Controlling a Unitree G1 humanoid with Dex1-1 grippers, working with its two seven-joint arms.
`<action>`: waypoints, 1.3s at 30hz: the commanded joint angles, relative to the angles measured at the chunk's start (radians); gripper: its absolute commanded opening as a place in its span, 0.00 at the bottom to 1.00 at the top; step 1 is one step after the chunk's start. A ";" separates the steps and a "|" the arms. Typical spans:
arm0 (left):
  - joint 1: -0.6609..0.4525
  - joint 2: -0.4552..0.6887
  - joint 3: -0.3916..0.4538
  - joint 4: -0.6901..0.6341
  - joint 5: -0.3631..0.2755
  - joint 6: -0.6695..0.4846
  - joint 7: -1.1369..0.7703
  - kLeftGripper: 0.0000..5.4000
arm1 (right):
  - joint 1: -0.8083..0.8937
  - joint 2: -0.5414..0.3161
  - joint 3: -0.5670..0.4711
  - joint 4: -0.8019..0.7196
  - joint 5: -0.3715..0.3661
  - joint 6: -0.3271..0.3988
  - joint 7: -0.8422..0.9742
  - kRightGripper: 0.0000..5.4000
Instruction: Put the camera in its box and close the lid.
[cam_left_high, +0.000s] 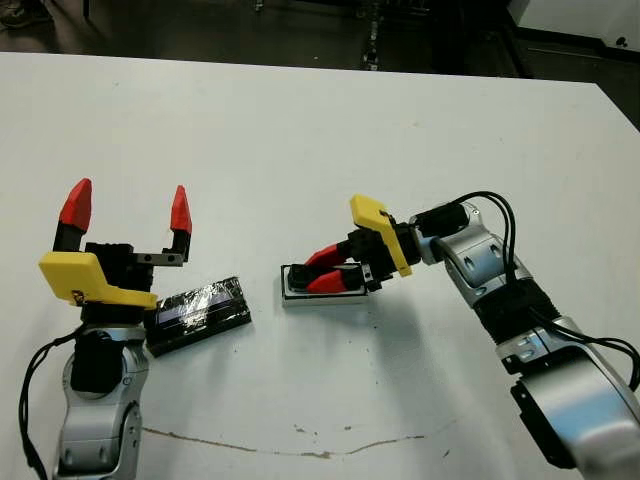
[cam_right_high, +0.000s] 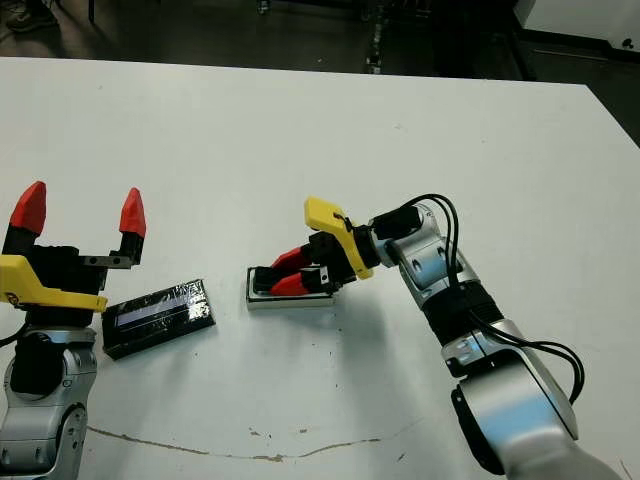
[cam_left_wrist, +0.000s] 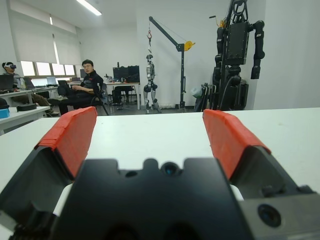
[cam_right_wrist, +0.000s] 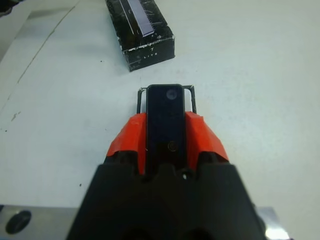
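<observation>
The box (cam_left_high: 322, 296), a small black-rimmed white tray, lies in the middle of the table. My right gripper (cam_left_high: 325, 270) reaches low over it and is shut on the camera (cam_right_wrist: 165, 117), a slim black bar held lengthwise between the red fingers (cam_right_wrist: 202, 135). The camera's far end lies within the box rim (cam_right_wrist: 191, 97); I cannot tell whether it rests on the lining. The glossy black lid (cam_left_high: 200, 313) lies flat on the table to the left of the box, apart from it. My left gripper (cam_left_high: 125, 215) stands open and raised just beside the lid, with nothing between its fingers.
A thin brown crack line (cam_left_high: 300, 450) runs across the table near its front edge. Beyond the table's far edge the left wrist view shows a seated person (cam_left_wrist: 85, 85), a small crane (cam_left_wrist: 170, 50) and a dark robot frame (cam_left_wrist: 235, 55).
</observation>
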 joint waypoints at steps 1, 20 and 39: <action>0.013 0.003 0.001 -0.004 0.010 0.009 0.003 1.00 | 0.021 -0.043 0.008 -0.002 -0.018 -0.001 0.017 0.31; 0.013 0.004 -0.003 -0.001 0.012 -0.010 -0.004 1.00 | -0.002 -0.077 0.067 -0.064 -0.060 0.149 -0.013 0.35; 0.018 0.003 -0.006 -0.009 0.006 -0.006 -0.008 1.00 | -0.019 -0.097 0.046 -0.091 -0.046 0.185 -0.028 0.33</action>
